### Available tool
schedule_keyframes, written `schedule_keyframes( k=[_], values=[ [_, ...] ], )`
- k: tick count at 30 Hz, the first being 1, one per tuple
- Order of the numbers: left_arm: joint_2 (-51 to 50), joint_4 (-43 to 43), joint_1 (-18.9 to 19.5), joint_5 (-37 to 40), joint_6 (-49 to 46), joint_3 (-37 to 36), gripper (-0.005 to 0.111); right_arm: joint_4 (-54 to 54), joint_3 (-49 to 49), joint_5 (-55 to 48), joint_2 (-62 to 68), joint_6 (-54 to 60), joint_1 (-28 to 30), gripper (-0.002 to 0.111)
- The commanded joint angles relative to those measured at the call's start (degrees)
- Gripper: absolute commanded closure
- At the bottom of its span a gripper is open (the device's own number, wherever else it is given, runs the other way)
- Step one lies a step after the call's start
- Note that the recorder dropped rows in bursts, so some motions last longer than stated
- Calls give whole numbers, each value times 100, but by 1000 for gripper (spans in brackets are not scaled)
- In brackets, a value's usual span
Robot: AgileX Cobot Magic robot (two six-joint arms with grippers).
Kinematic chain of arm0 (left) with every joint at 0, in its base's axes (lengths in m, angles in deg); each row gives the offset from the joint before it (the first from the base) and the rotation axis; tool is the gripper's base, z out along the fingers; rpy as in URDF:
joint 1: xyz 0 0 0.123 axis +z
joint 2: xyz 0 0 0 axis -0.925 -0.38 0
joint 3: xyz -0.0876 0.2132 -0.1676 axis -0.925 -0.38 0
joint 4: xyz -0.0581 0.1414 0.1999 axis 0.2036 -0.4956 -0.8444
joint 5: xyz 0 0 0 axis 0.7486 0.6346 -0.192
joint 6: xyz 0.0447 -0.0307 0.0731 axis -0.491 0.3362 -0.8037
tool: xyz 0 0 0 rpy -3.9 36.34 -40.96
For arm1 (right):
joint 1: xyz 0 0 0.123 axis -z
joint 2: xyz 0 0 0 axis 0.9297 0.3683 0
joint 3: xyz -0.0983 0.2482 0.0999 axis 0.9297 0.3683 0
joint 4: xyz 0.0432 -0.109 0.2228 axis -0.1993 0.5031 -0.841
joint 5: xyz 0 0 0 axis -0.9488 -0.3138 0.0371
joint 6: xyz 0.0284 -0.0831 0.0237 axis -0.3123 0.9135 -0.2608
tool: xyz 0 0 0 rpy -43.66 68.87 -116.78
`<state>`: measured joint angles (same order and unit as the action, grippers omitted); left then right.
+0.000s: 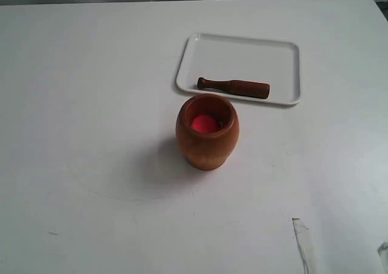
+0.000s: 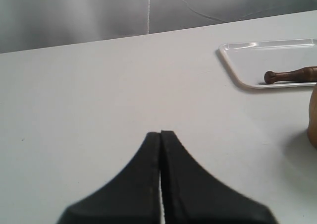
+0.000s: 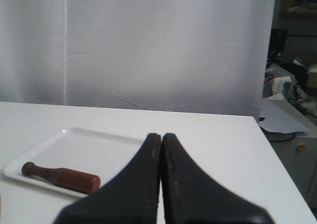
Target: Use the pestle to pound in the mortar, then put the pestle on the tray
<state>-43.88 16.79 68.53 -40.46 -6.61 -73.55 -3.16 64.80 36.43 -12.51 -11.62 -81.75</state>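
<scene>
The orange-brown mortar (image 1: pixel 207 131) stands upright on the white table, red showing inside it. Just behind it lies the white tray (image 1: pixel 242 53), and the dark brown pestle (image 1: pixel 233 87) rests flat along the tray's near side. In the left wrist view the tray (image 2: pixel 257 55) and the knob end of the pestle (image 2: pixel 290 75) appear far off, with a sliver of the mortar (image 2: pixel 313 117) at the frame edge. My left gripper (image 2: pixel 161 133) is shut and empty over bare table. My right gripper (image 3: pixel 161 135) is also shut and empty, short of the tray (image 3: pixel 79 147) and pestle (image 3: pixel 62 177).
A strip of clear tape (image 1: pixel 303 243) lies on the table near the front right. The table's right edge (image 3: pixel 277 154) drops off to a cluttered room. A grey backdrop (image 3: pixel 148 45) hangs behind the table. Neither arm shows in the exterior view.
</scene>
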Motion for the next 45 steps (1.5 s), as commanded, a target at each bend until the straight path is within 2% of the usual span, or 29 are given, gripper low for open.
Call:
schedule_keyframes(
  k=[1,45],
  values=[
    [7,42,-44,-17,47,-3,107,121,17,-128,-21,42,566,108],
    [7,42,-44,-17,47,-3,107,269,17,-243,-21,49,646,108]
  ],
)
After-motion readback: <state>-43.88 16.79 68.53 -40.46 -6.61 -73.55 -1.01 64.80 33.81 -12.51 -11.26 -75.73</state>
